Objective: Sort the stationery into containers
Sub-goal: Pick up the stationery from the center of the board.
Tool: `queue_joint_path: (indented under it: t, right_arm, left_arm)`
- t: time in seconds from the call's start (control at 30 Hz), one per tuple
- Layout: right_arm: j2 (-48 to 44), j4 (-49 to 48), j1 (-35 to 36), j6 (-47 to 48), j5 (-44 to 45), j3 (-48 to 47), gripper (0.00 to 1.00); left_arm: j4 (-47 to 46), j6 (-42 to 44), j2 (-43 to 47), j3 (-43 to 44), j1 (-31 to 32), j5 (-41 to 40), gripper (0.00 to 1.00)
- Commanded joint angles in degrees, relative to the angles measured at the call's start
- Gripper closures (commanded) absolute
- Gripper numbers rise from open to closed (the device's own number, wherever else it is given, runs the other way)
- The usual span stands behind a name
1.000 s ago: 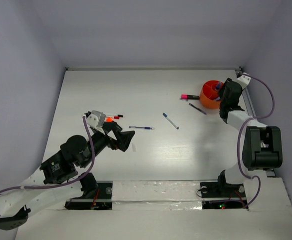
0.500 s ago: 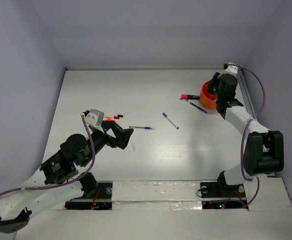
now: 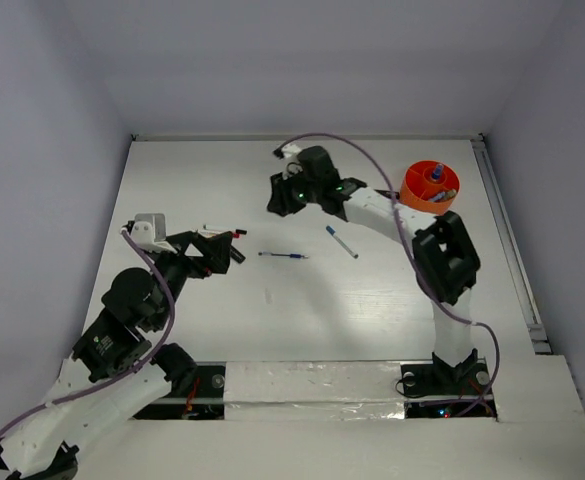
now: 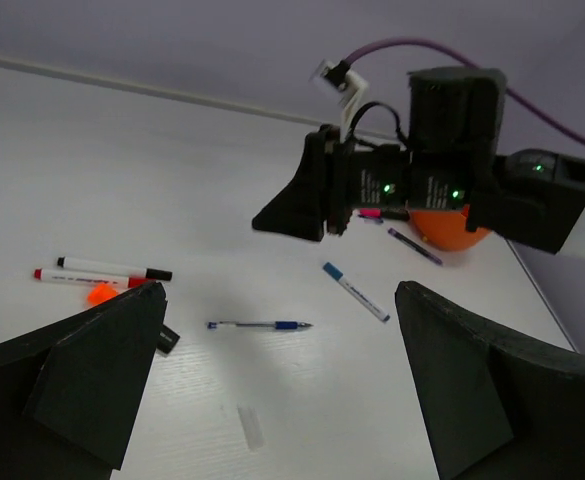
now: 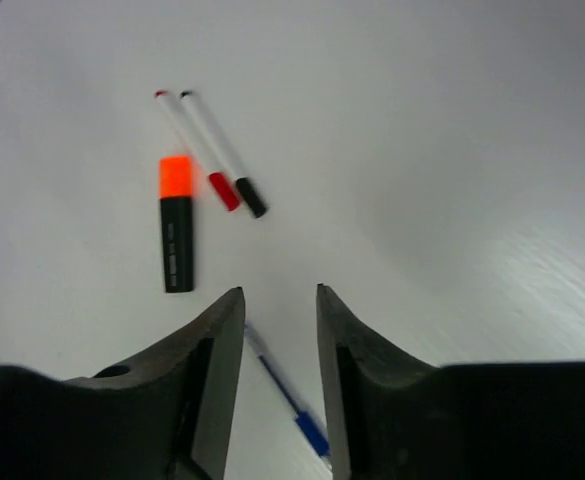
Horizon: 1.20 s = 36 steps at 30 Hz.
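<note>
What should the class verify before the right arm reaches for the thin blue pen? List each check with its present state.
1. Right gripper empty, jaws slightly apart: ok.
2. Thin blue pen lies loose, nothing on it: ok.
3. Right gripper centred over that pen: not ok; the pen shows only at the right wrist view's lower edge.
4. Left gripper, wide open, apart from the pen: ok, but near.
5. Round orange plastic cup upright: ok.
6. Free compartment in the cup: cannot tell.
</note>
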State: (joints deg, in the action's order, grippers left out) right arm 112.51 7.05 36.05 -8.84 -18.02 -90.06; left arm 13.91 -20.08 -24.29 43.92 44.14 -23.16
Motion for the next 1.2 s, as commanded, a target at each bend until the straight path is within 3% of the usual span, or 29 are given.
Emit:
queue_joint_path:
  t: [0.0,0.03,0.17,0.33,0.47,0.57,0.8,0.83,0.93,1.07,1.17]
  right_arm:
    - [5.76,6.13,5.33,2.25,-1.33,-9.06,0.57]
    - [7.36,7.79,7.69,2.42,-0.71,-12.91,0.5]
    - [15.27,13.41,12.88,3.22,4.83,-22.75,0.39]
    - [24.32,20.36,16.51,4.01,12.3,-34.72,0.37]
    - [29.07,23.01,17.91,3.83,15.2,-38.96,0.4]
    - [29.61,22.75,18.43,4.01,15.91,-38.44,0.47]
    - [30.23,22.57,19.76,4.97,17.67,-34.58,0.48]
    - [29.53,22.22,19.76,4.8,17.67,-33.52,0.53]
    - [27.42,19.68,20.81,4.45,17.67,-27.12,0.67]
    - [21.28,15.2,21.87,3.04,17.67,-17.62,0.74]
    - [18.28,14.04,21.87,1.81,17.5,-11.64,0.74]
  left_arm:
    - [-2.75,-1.63,1.35,-0.68,-3.17,-1.01,0.01]
    - [-3.01,-1.89,1.62,-0.77,-4.4,-0.93,0.01]
    - [-4.24,-2.33,3.28,-1.38,-6.87,0.3,0.01]
    - [-5.3,-2.42,3.64,-2.0,-10.82,2.94,0.01]
    - [-5.82,-2.34,2.67,-2.09,-12.41,5.75,0.01]
    - [-6.26,-2.34,2.41,-2.26,-13.64,7.07,0.01]
    - [-7.32,-2.25,3.29,-2.7,-15.48,9.18,0.01]
    - [-7.32,-2.25,3.2,-2.79,-15.49,9.27,0.01]
    - [-7.5,-2.25,3.03,-2.79,-16.02,9.88,0.01]
    - [-7.85,-2.25,3.02,-2.88,-16.54,10.85,0.01]
    - [-8.02,-2.25,3.02,-3.05,-17.59,11.55,0.01]
